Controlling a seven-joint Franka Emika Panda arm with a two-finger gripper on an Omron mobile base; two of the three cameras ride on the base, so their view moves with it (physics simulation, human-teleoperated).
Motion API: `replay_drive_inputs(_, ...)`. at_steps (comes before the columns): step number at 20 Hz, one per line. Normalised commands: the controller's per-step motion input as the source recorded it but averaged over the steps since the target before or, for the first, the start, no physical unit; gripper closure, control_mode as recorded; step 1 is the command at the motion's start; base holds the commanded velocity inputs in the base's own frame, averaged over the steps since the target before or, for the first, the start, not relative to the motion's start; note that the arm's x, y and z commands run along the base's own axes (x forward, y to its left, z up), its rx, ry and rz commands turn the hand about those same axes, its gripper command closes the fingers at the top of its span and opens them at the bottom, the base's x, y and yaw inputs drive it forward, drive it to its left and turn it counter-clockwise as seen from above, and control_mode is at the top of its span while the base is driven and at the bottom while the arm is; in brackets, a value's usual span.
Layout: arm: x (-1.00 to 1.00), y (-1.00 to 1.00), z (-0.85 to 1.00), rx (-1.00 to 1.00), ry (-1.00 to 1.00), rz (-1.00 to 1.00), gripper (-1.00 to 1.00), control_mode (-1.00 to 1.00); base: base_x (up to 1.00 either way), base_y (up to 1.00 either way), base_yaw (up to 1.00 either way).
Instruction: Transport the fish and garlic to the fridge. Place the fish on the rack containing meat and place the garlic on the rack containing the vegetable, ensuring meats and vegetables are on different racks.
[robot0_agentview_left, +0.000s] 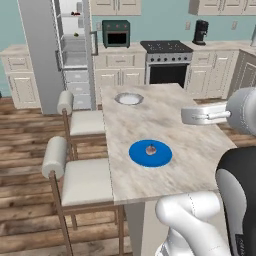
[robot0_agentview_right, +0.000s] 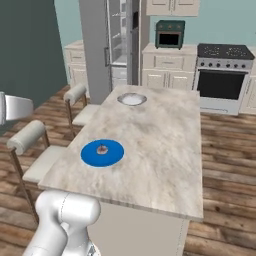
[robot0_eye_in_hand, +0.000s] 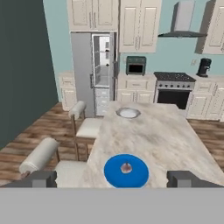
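The gripper (robot0_eye_in_hand: 113, 178) is hanging above the near end of the kitchen island (robot0_agentview_left: 165, 125), its two dark fingertips (robot0_eye_in_hand: 41, 178) standing as wide apart as they go with nothing between them. Just beyond them a round blue plate (robot0_agentview_left: 150, 153) is lying flat on the marble top, and the garlic (robot0_agentview_left: 151, 148) is sitting near the middle of it, a tiny off-white bulb with a pinkish tint. I cannot make out a fish on the plate or anywhere on the island.

Further along the top, towards the far end, a shallow grey bowl (robot0_agentview_left: 129, 98) is resting on its own, well apart from the plate. Two cushioned stools (robot0_agentview_left: 82, 177) are standing along the left side of the island.

Across the wooden floor, the fridge (robot0_agentview_left: 45, 55) is standing against the back wall with one door open, showing glass shelves and white door racks. A few small items are sitting on the upper shelves, too small to tell apart from here. To its right, a green toaster oven (robot0_agentview_left: 116, 33) is sitting on the counter beside the stove (robot0_agentview_left: 166, 60).
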Motion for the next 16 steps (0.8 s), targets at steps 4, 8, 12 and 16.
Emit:
replay_drive_inputs(4,0.00,0.00,0.00,0.00,0.00,0.00,-1.00,1.00,0.41,-0.01,0.24)
replay_drive_inputs(8,0.41,0.02,-0.22,0.00,0.10,0.12,-1.00,-1.00,0.20,0.00,0.10)
replay_drive_inputs(12,0.87,0.02,-0.56,0.00,0.33,0.17,-1.00,-1.00,0.00,0.00,0.00)
replay_drive_inputs(16,0.52,0.03,-0.47,-0.02,0.43,0.06,-1.00,-1.00,0.00,0.00,0.00)
